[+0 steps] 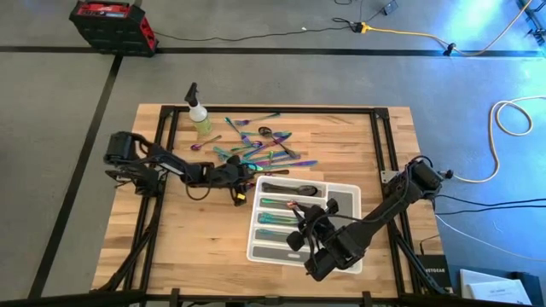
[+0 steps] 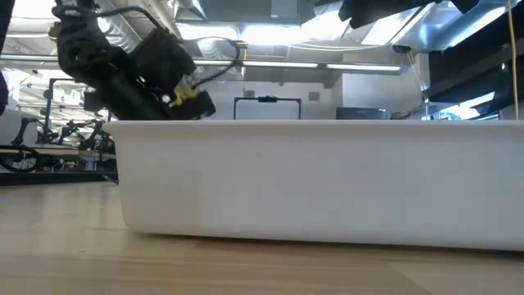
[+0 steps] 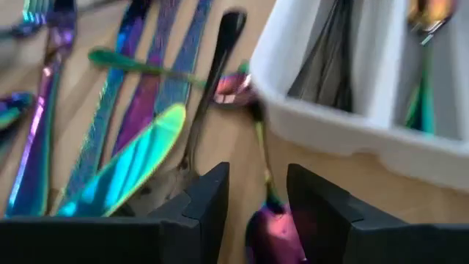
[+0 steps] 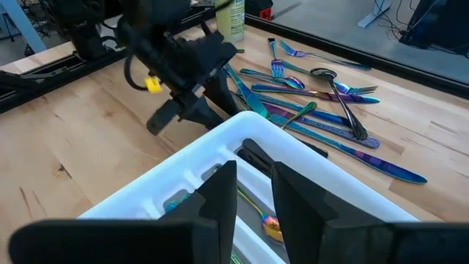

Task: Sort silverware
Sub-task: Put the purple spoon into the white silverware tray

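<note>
So the loose silverware (image 1: 260,149) is mostly fanned out on the bare wood between the spray bottle (image 1: 200,115) and the tray (image 1: 345,194), and a few pieces are already lying in the tray's long slots. Makes sense as a layout: pile at the back, tray in front, so each piece only has a short trip.

Left gripper (image 3: 256,202) is down at the pile's edge, right beside the tray's corner. Its fingers (image 3: 209,202) stand a narrow way apart, straddling a purple spoon (image 3: 271,227) whose bowl sits right between them. Can't tell if they're actually pinching it or just lined up over it. My guess is it picked that one because it's lying a bit apart from the tangle, so less chance of dragging neighbours along.

Right gripper (image 4: 253,187) hangs over the tray, fingers close together, with a slim rainbow piece (image 4: 256,213) between or just under the tips. Held or only beneath, I honestly can't say.
</note>
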### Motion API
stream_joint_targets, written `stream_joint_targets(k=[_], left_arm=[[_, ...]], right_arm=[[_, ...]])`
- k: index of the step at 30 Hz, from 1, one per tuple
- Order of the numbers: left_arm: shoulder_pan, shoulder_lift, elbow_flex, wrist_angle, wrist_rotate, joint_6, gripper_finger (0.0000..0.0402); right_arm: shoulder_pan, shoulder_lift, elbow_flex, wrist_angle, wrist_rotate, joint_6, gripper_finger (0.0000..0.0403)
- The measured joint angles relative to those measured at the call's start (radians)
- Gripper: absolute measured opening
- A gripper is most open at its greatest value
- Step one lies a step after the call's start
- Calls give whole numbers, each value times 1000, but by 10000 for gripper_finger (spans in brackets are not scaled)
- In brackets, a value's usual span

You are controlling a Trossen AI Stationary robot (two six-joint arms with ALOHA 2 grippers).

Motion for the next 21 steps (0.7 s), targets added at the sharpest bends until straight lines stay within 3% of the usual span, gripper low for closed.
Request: stream_joint_targets(k=[11, 18, 21], left_arm=[[-15, 48, 32, -10, 5, -25, 119], [-7, 44, 35, -79, -13, -37, 41], [-6, 28, 33, -104, -19, -139, 9]], right_arm=[[-2, 0, 0, -26, -8, 1, 72], [-1, 0, 0, -25, -9, 2, 72], [-1, 0, 0, -25, -9, 2, 72]])
